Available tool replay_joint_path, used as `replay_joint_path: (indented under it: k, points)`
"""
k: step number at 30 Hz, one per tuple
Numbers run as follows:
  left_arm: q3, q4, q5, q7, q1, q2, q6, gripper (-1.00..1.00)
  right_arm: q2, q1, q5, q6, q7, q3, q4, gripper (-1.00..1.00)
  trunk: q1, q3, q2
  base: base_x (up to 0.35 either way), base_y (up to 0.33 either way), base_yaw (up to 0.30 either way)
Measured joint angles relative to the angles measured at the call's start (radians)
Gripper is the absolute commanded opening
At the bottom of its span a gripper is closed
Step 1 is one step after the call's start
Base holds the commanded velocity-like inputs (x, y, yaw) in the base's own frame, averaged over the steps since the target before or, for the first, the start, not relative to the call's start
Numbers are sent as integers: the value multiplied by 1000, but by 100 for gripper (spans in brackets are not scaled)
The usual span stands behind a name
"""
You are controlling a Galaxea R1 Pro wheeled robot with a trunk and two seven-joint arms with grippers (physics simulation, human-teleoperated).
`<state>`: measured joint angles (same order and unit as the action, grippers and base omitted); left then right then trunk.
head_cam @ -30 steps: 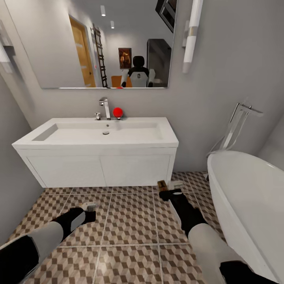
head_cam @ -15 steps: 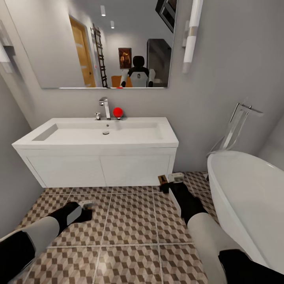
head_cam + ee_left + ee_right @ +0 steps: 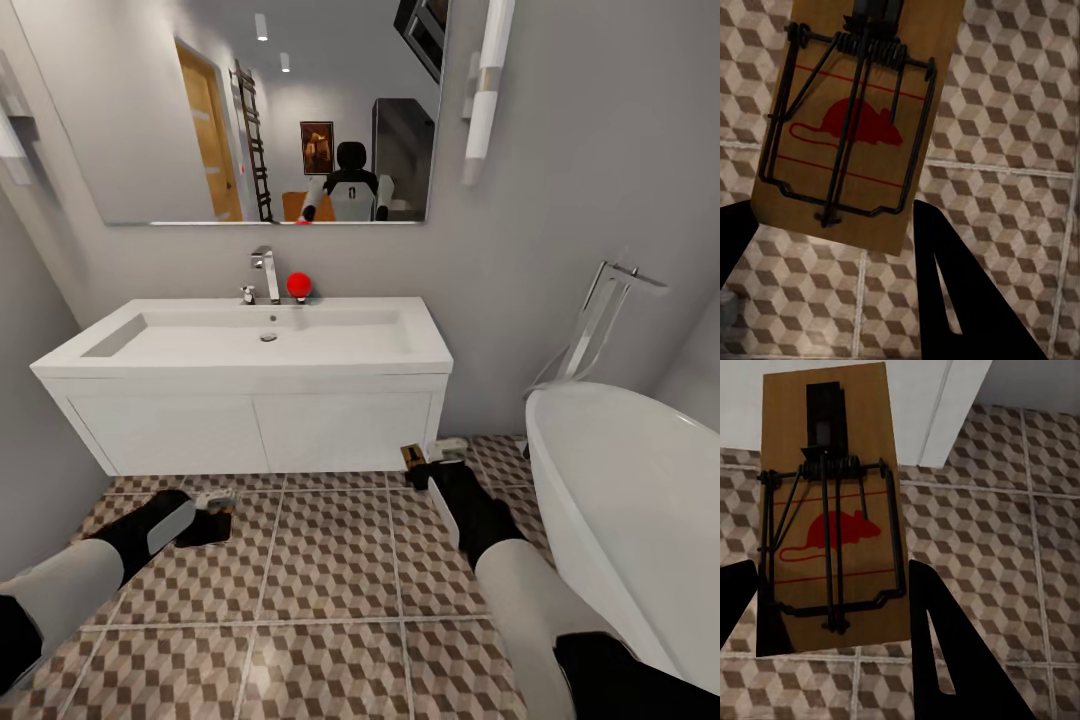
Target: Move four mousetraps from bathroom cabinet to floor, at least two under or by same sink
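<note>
Each gripper carries a mousetrap low over the floor (image 3: 330, 560) in front of the sink (image 3: 250, 345).

In the left wrist view the left trap (image 3: 855, 120) lies flat between the two dark fingers (image 3: 960, 300), face toward the camera. Its long axis runs straight out along the fingers, slightly skewed, with the coil spring at the far end and the red mouse print in the middle. The fingers sit against its near corners, clamped on the board, and patterned tile shows beneath it.

In the right wrist view the right trap (image 3: 832, 510) is held the same way: long axis out along the fingers (image 3: 945, 652), spring and black catch at the far end, toward the white vanity front. The fingers close on its near end.

From the head view the left gripper (image 3: 212, 510) reaches forward and inward, low above the tiles before the left half of the vanity, its forearm coming in from the lower left. The right gripper (image 3: 432, 462) stretches further ahead, at the vanity's right front corner beside the bathtub (image 3: 640, 500), with the tan trap end just showing at its tip
</note>
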<state>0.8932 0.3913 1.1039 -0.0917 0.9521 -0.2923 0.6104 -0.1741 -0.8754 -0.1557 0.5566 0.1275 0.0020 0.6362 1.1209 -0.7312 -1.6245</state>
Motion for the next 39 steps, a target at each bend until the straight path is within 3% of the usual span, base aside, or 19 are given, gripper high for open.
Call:
replay_joint_path:
  k: [3, 6, 9, 11, 13, 15, 18, 20, 25, 28, 39]
  points:
    - [-1, 35, 2, -2, 0, -22, 3, -100, 0, 0, 2, 0, -1, -2, -53, -100, 0, 0, 0, 0, 0, 0]
    - [-10, 47, 1, -5, 0, -25, -7, -100, 0, -1, 11, -2, -1, -4, -134, -100, 0, 0, 0, 0, 0, 0]
    - [-30, 53, -1, -53, 0, 4, -21, -100, 0, -1, 22, -5, 0, -5, -176, -100, 0, 0, 0, 0, 0, 0]
    - [-36, 55, -2, -131, 0, 24, -24, -100, 0, -2, 28, -6, 0, -5, -184, -100, 0, 0, 0, 0, 0, 0]
    - [-41, 56, -2, -256, 2, 59, -27, -100, 0, -2, 37, -6, 0, -4, -189, -100, 0, 0, 0, 0, 0, 0]
    - [-43, 55, -2, -318, 2, 81, -28, -100, 0, -2, 42, -6, 0, -4, -191, -100, 0, 0, 0, 0, 0, 0]
    - [-44, 51, -3, -362, 2, 99, -29, -100, 0, -2, 50, -6, 0, -3, -193, -100, 0, 0, 0, 0, 0, 0]
    - [-43, 51, -3, -351, 3, 101, -30, -100, 0, -2, 51, -7, 0, -3, -194, -100, 0, 0, 0, 0, 0, 0]
    - [-39, 48, -4, -209, 3, 99, -45, -100, 0, -2, 53, -8, 0, -2, -194, -100, 0, 0, 0, 0, 0, 0]
    - [-38, 51, -4, -166, 3, 95, -48, -100, 0, -2, 52, -8, -1, -2, -190, -100, 0, 0, 0, 0, 0, 0]
    - [-35, 53, -5, -147, 3, 93, -47, -100, 0, -2, 52, -8, -1, -1, -182, -100, 0, 0, 0, 0, 0, 0]
